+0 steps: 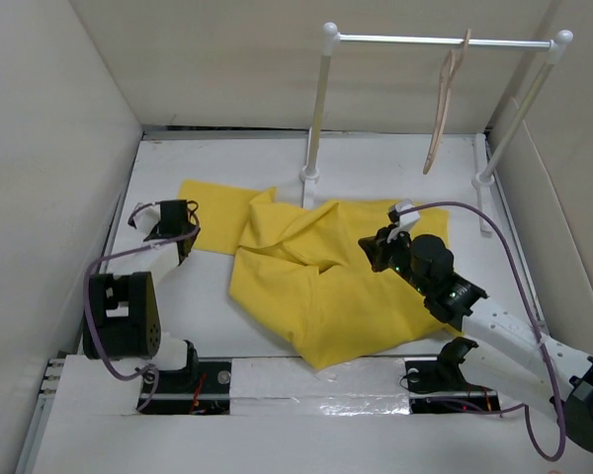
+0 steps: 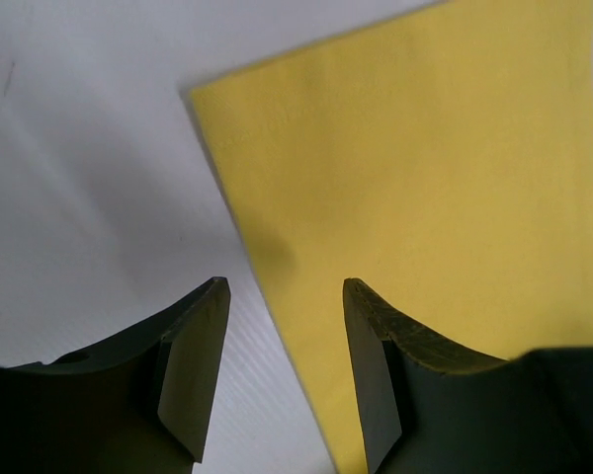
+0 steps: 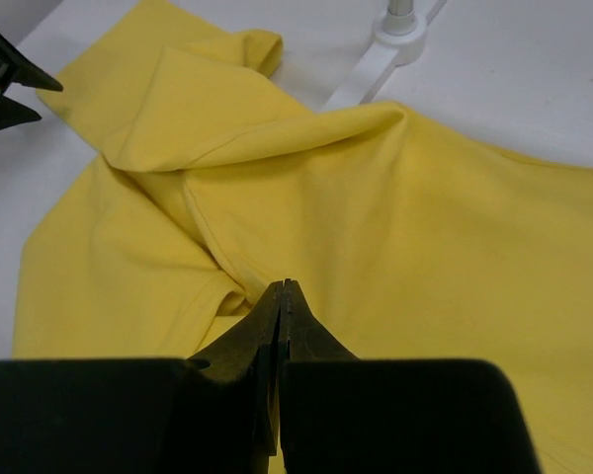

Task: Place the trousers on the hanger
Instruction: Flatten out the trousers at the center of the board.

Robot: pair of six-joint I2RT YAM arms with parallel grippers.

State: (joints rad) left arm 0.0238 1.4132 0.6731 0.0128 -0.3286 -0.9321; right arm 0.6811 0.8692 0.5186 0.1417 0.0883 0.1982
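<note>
Left tool [image 2: 285,288]: jaws apart at 9 o'clock, I see trousers [image 1: 316,296] edge between.
Right tool [image 3: 282,291]: jaws together in the air, well above trousers.

Rail post [image 1: 316,109] just bhd trousers [image 1: 316,286]

From above, a stretch of the bright yellow soft cloth trousers [image 1: 296,296] is hidden under the black right gripper [image 3: 282,288]. Its tips hover well above the cloth. The left wrist view cuts the trouser leg off at its top and right edges. Where the thin pale beige wooden hanger [image 1: 440,109] hooks over the white metal rail [image 1: 405,39] is too small to make out.
</note>
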